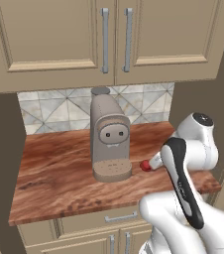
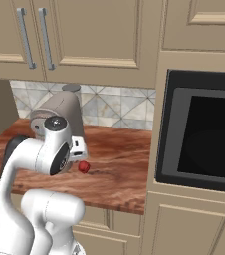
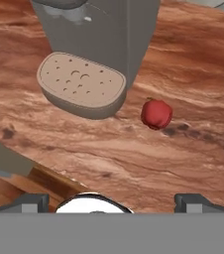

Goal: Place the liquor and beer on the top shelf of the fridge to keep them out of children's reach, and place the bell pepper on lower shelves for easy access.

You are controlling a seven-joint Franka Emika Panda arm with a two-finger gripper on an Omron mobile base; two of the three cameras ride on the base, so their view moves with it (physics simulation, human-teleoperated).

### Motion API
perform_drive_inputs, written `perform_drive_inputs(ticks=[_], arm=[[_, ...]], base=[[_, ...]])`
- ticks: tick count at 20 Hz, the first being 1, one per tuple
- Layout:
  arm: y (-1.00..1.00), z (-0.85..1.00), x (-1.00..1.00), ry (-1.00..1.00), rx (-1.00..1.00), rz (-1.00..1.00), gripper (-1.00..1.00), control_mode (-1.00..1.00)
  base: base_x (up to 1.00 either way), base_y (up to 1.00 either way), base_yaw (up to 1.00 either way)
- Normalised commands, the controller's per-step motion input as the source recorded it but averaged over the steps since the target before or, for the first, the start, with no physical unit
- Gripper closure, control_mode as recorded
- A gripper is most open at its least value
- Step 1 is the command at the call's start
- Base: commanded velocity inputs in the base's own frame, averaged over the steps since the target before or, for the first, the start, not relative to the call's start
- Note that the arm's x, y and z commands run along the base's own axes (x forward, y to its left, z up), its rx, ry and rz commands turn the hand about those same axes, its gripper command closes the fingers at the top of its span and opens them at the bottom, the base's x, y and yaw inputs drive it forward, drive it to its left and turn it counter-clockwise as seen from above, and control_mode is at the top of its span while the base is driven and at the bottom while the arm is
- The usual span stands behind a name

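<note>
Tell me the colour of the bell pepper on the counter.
The bell pepper is glossy red; the hand view shows it best, beside the coffee machine.

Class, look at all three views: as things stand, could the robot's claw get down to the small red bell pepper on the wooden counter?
Probably yes. The open claw hangs above the small glossy red bell pepper, which lies apart from the grey coffee machine on bare wooden counter, leaving the way free.

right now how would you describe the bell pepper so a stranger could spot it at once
Find the wooden counter under the beige wall cabinets. On it stands a grey coffee machine; the bell pepper lies beside its round base. It is the one small, glossy red thing there.
</note>
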Motion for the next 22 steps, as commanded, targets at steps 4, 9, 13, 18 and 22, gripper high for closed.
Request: perform_drive_inputs(ticks=[4, 9, 13, 18, 22], arm=[[-0.17, -0.37, 0.35, 0.00, 0.00, -0.04, -1.00, -1.00], [-0.04, -0.24, 0.39, 0.00, 0.00, -0.01, -1.00, -1.00], [-0.01, -0.23, 0.42, 0.00, 0.00, 0.00, -1.00, -1.00], [0.00, -0.28, 0.41, 0.00, 0.00, 0.00, -1.00, -1.00], [0.00, -0.29, 0.37, 0.00, 0.00, 0.00, -1.00, -1.00]], base=[[0.00, 0.00, 0.00], [0.00, 0.00, 0.00], [0.00, 0.00, 0.00], [0.00, 0.00, 0.00], [0.00, 0.00, 0.00]])
